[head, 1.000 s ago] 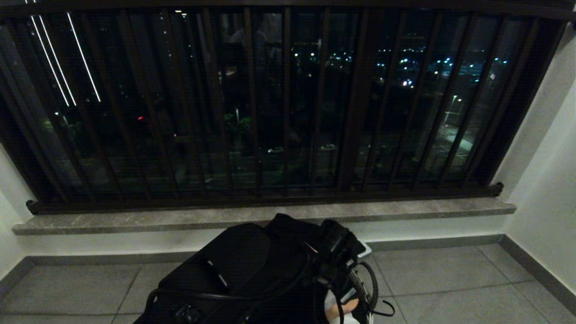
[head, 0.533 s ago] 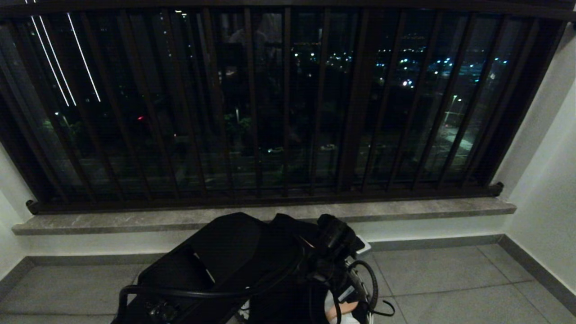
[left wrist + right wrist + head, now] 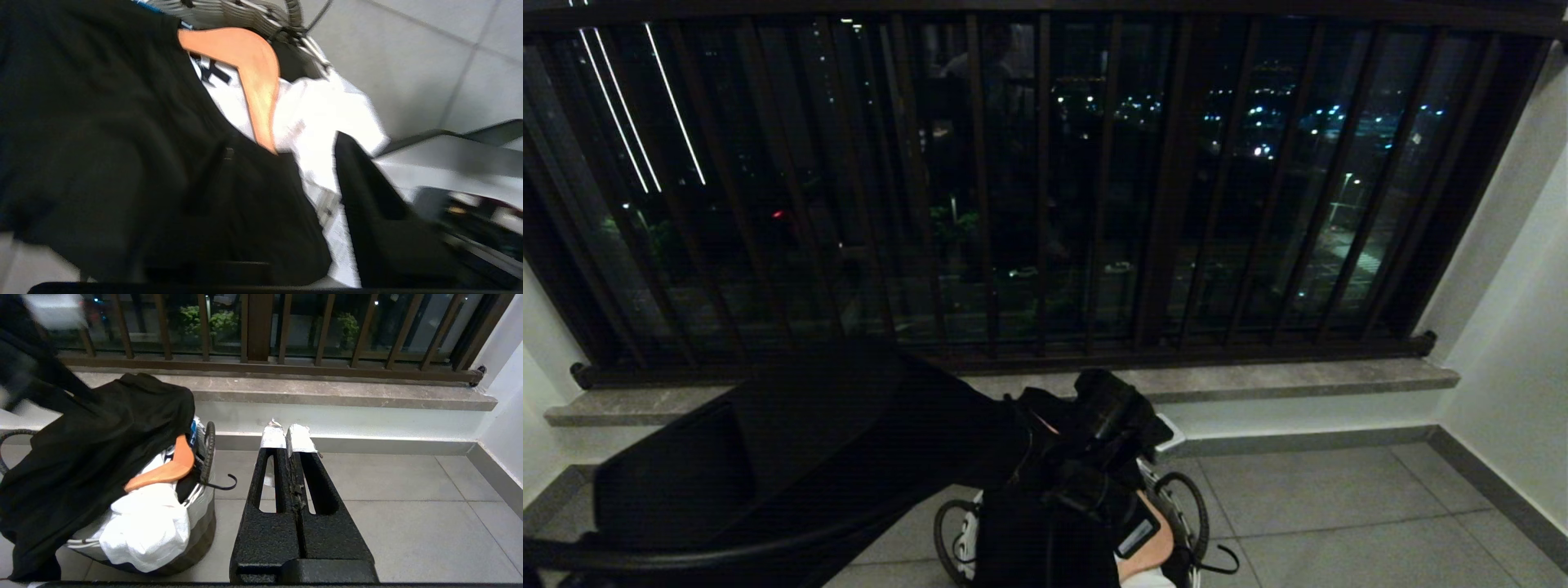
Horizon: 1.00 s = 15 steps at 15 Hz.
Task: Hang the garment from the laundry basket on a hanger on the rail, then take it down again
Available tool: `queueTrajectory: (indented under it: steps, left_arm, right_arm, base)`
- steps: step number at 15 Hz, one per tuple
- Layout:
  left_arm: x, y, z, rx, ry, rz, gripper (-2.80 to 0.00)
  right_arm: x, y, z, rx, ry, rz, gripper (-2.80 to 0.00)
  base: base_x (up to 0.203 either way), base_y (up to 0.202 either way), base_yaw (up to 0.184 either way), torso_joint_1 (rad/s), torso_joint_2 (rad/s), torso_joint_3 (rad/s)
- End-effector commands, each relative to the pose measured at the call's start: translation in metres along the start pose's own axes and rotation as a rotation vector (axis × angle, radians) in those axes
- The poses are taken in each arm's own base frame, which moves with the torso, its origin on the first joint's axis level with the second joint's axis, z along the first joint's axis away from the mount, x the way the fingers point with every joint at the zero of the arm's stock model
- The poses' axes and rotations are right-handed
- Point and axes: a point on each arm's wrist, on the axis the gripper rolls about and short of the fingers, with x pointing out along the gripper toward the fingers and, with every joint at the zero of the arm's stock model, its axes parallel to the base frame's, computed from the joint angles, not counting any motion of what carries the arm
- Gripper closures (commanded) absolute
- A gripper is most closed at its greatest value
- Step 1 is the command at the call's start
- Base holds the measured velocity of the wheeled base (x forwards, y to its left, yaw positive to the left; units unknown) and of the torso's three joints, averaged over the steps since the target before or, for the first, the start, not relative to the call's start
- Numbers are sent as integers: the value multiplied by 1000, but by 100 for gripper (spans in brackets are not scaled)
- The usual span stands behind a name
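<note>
grey floor tiles (image 3: 408,498) run to a stone sill (image 3: 327,394) under dark brown window bars (image 3: 1045,188). our left arm (image 3: 792,457) slants across the head view from the near left edge toward the laundry basket (image 3: 200,526), its wrist pitched down over the load; we cannot tell whether the left pincer (image 3: 1094,425) is spread or pinching the cloth. our right pincer (image 3: 288,439) hangs level beside the basket, its taped tips pressed together on nothing. the basket stands upright on the floor near the sill. a black garment (image 3: 94,457) is draped over its rim. an orange wooden hanger (image 3: 169,467) lies slanted among white laundry (image 3: 147,522), its dark hook (image 3: 222,485) poking over the rim toward our right pincer.
</note>
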Motion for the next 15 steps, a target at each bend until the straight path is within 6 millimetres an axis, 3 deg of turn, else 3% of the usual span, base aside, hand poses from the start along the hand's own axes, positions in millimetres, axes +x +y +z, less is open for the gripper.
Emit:
queueTrajectory:
  steps: [1, 5, 9, 12, 15]
  left_arm:
    - [-50, -6, 9, -32, -58, 16, 0]
    - [-91, -11, -13, -80, -24, 39, 0]
    - [-143, 6, -35, -140, -47, 114, 0]
    - [-196, 30, -64, -220, -90, 235, 0]
    - [-253, 33, -93, -272, -160, 361, 0]
  right_arm:
    - [0, 0, 0, -1, 1, 1, 0]
    - [0, 0, 0, -1, 1, 1, 0]
    - [0, 0, 0, -1, 1, 1, 0]
    - [0, 0, 0, -1, 1, 1, 0]
    - [0, 0, 0, -1, 1, 1, 0]
  base:
    - [0, 0, 0, 0, 0, 0]
    - [0, 0, 0, 0, 0, 0]
    - [0, 0, 0, 0, 0, 0]
    - [0, 0, 0, 0, 0, 0]
    - [0, 0, 0, 0, 0, 0]
